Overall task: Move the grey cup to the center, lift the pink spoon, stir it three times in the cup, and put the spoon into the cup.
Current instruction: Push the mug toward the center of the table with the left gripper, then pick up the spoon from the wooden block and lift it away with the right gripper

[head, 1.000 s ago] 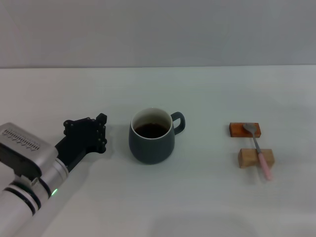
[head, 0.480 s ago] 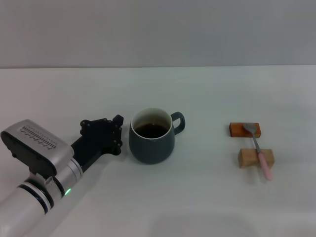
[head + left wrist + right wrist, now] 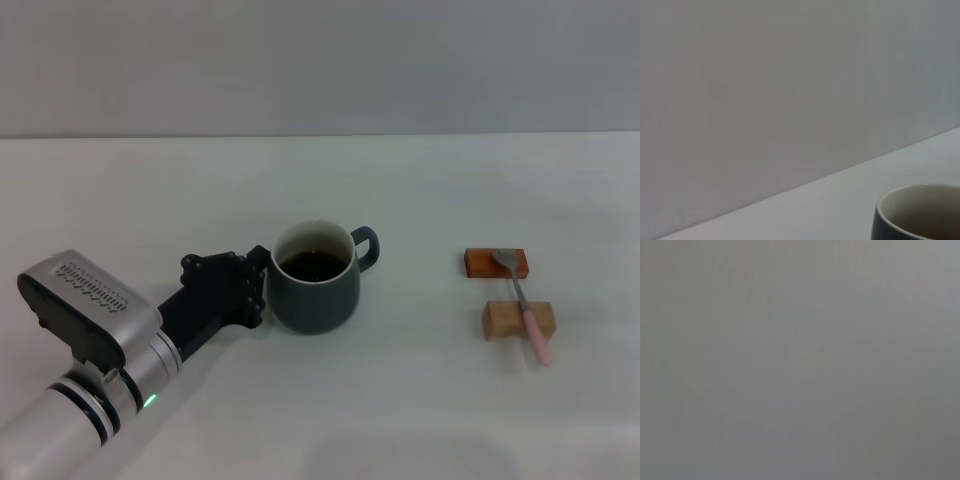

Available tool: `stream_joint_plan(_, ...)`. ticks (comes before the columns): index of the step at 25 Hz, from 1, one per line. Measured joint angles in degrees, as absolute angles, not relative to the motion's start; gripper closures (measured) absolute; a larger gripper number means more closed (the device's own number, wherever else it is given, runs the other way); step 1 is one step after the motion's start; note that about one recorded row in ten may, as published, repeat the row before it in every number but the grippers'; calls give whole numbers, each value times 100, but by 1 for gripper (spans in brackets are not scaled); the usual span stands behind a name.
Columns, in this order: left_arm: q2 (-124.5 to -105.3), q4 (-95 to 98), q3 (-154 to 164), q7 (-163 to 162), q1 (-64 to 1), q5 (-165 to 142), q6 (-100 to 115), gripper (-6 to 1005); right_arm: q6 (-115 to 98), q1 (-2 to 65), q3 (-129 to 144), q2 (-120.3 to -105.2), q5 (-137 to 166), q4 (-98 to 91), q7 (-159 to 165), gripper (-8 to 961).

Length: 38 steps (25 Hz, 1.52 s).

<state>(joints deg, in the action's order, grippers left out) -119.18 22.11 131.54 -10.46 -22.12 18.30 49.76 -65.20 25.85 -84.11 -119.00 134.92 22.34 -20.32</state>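
Left gripper (image 3: 255, 290) at table centre, pressed against grey cup (image 3: 314, 290) at cup's 9 o'clock side; fingers shut. Cup upright, dark liquid inside, handle at 2 o'clock. Pink spoon (image 3: 527, 304) well apart at cup's 3 o'clock, propped on tan block (image 3: 508, 320), bowl over reddish block (image 3: 484, 263).

Right wrist view: a plain, even grey surface fills the whole field. No object, edge or claw can be made out.
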Motion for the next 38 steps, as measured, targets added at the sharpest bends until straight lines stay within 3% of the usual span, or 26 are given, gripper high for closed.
stream_joint_plan(18, -11871, 2151, 12409, -1047, -2055, 2627, 5057, 1001, -6206, 2549, -8010, -11940, 13445, 2371, -2031, 480)
stream_joint_plan(27, -11778, 1750, 9848, -1028, -2151, 2598, 5676, 1001, -5399, 1359, -7466, -11946, 13412, 4044, -2079, 480)
stream_joint_plan(31, -11739, 1702, 9467, -1026, -2172, 2585, 5826, 1001, -5288, 1139, -7330, -11942, 13411, 4270, -2086, 480)
stream_joint_plan(32, -11583, 1671, 9052, -1083, -2179, 2591, 6039, 1001, -5282, 1035, -7203, -11944, 13408, 4347, -2092, 480)
stream_joint_plan(38, -11577, 1630, 9065, -984, -2234, 2584, 6105, 1001, -5316, 677, -6519, -11949, 13161, 4783, -2097, 480)
